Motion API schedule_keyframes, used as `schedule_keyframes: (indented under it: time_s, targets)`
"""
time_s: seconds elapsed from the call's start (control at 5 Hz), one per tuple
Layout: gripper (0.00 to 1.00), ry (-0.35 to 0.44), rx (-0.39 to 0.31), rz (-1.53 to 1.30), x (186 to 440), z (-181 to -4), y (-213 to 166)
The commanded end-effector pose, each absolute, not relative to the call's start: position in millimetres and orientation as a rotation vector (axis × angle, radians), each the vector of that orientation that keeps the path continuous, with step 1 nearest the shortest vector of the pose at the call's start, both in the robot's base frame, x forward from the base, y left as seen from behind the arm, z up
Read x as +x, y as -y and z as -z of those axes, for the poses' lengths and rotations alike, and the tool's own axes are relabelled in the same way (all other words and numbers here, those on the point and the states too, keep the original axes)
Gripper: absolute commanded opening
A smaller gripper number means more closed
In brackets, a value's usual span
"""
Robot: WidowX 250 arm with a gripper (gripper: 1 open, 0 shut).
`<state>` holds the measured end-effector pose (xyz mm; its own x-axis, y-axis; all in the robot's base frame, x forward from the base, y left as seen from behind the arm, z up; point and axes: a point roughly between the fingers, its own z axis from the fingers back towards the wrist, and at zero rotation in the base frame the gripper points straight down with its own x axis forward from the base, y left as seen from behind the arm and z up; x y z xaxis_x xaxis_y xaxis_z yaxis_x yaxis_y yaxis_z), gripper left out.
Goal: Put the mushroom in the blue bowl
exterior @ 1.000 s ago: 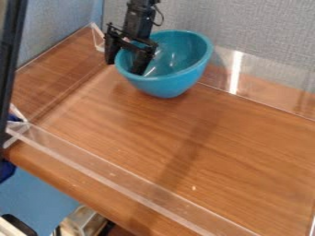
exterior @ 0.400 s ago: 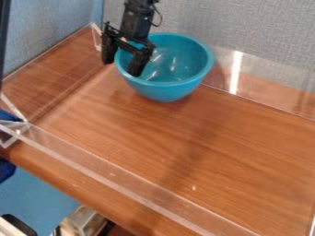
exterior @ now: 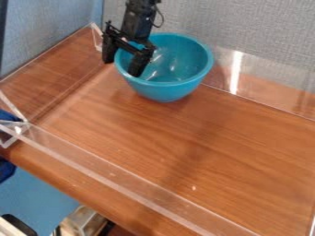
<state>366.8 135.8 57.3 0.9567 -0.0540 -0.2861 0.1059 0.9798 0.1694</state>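
- Hand point(exterior: 127, 61), black, with fingers spread, at the left rim of the blue bowl point(exterior: 165, 67).
- Bowl upright on the wooden tabletop point(exterior: 185, 152).

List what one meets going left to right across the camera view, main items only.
Blue item at the left edge → bowl → bright glare streak on the right. Hand overlaps the bowl's left side, so it's left out.
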Motion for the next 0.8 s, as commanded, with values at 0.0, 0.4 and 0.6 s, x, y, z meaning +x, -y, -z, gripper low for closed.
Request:
schedule_keyframes:
  time_s: [0.0, 0.4, 0.6]
  targets:
    - [1.0, -0.151, 0.239, 0.065, 377.7, -115.9, -144.2]
    - [1.0, -0.108, 0.262, 0.111, 375.3, -157.9, -133.1]
    - [1.0, -0.096, 0.263, 0.127, 374.9, -170.3, -134.0]
